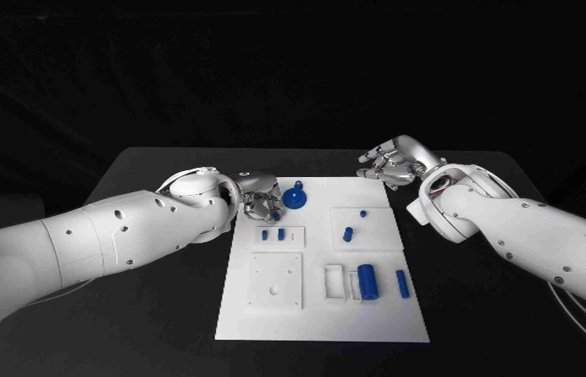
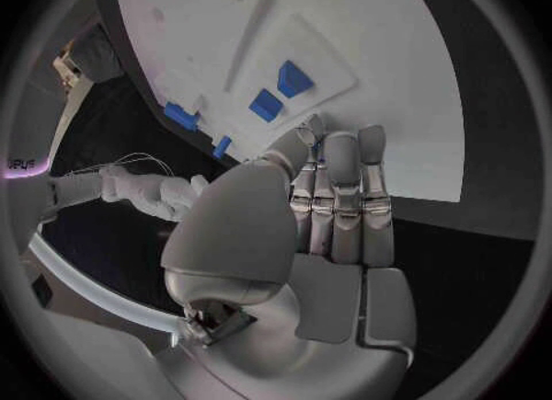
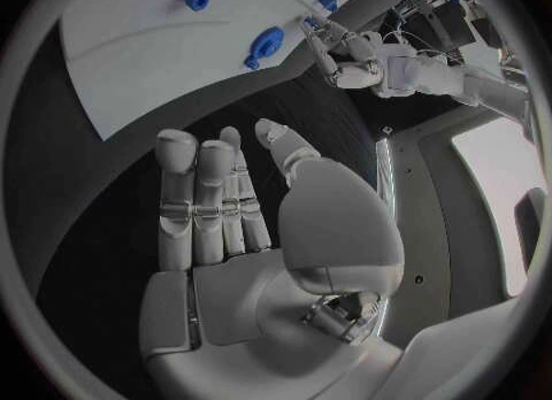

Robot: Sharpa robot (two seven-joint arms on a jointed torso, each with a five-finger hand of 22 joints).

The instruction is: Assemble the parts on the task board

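Note:
The white task board (image 1: 323, 309) lies in the middle of the black table. My left hand (image 1: 259, 201) hovers over its far left corner, beside a round blue part (image 1: 295, 196). In the left wrist view my left hand (image 2: 311, 225) has its fingers held together, and a small blue part (image 2: 313, 145) shows pinched at the thumb tip. My right hand (image 1: 393, 165) hangs above the table off the board's far right corner. In the right wrist view my right hand (image 3: 253, 225) has its fingers stretched out and holds nothing.
Two small blue pieces (image 1: 273, 235) sit in a left plate, and blue pegs (image 1: 351, 231) on a raised plate. A blue cylinder (image 1: 367, 280) and a slim blue bar (image 1: 403, 284) lie nearer me. Black table surrounds the board.

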